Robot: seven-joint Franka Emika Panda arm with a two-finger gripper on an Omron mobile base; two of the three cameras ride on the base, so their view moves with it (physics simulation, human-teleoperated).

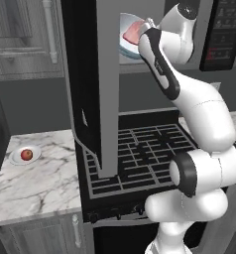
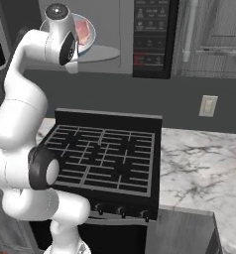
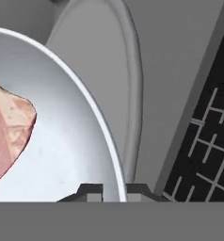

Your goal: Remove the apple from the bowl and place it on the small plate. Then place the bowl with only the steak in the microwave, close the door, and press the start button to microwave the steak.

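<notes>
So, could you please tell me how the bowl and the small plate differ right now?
The bowl is held up at the open microwave, its rim pinched in the shut end effector; the small plate lies on the marble counter. The bowl carries the steak, the plate the apple. The bowl looks larger and deeper. Both are round and white.

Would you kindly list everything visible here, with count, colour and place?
apple: one, red, on the plate
plate: one, white, left marble counter
bowl: one, white, inside the microwave, gripped at its rim
steak: one, pink, in the bowl
microwave: one, dark, above the stove
door: one, swung open
stove: one, black, below
outlet: one, pale, back wall
gripper: one, dark, shut on bowl rim
</notes>
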